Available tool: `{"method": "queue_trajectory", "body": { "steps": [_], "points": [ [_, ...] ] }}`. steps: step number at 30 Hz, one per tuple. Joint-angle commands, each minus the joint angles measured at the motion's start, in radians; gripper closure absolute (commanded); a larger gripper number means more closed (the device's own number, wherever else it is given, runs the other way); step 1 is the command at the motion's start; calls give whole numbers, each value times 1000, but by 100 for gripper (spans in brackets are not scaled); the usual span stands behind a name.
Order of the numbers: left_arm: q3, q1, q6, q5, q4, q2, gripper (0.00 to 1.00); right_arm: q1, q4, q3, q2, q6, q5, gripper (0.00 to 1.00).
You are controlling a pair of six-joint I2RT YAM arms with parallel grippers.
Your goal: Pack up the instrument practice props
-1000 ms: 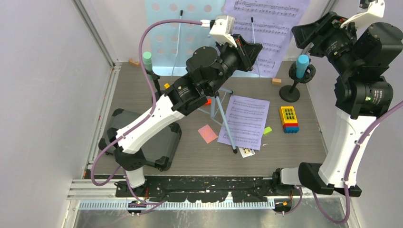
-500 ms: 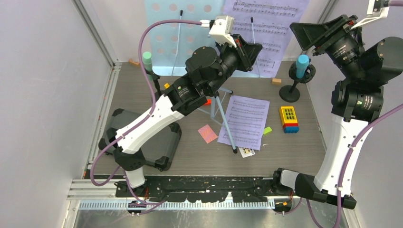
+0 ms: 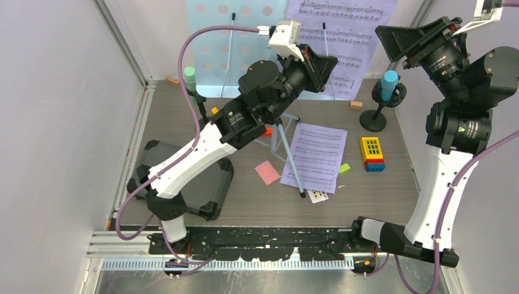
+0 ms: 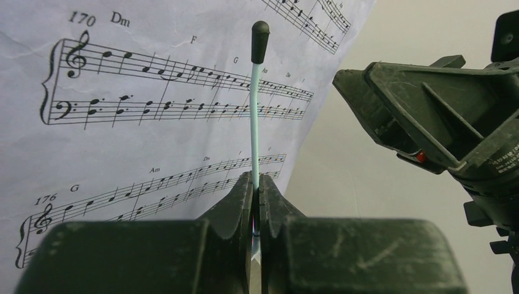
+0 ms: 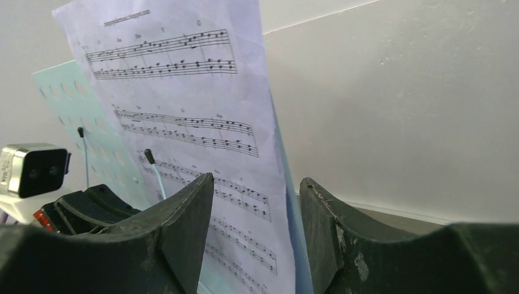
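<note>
Pale wall point(image 4: 379, 92); lilac page point(image 4: 153, 147), "170 Dm"

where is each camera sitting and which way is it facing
Top: above and behind the left arm and right arm, both shown, looking down at the table.
Left wrist: on the left gripper, facing the page; jaws shut on a clip wire.
Right wrist: on the right gripper, facing that page edge-on; jaws open around its edge.
Wrist views share the page.

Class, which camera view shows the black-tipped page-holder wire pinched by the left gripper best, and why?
Left wrist: the wire runs up mid-frame, close and sharp, clamped in the left gripper. Top external shows it only as a faint thin line. Right wrist shows just its small upper end.
</note>
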Motion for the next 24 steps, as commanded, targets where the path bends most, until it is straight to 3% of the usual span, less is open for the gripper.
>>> {"method": "queue_trajectory", "body": {
  "steps": [1,12,24],
  "points": [
    [-9,8,-2,-4,24,-44,95,-7,-47,4,-16,-66,70,40],
    [-8,8,-8,0,31,-42,95,-7,149,-47,25,70,-88,40],
    [-6,9,-8,0,30,-39,95,-6,229,-78,10,102,-137,41]
  ]
}}
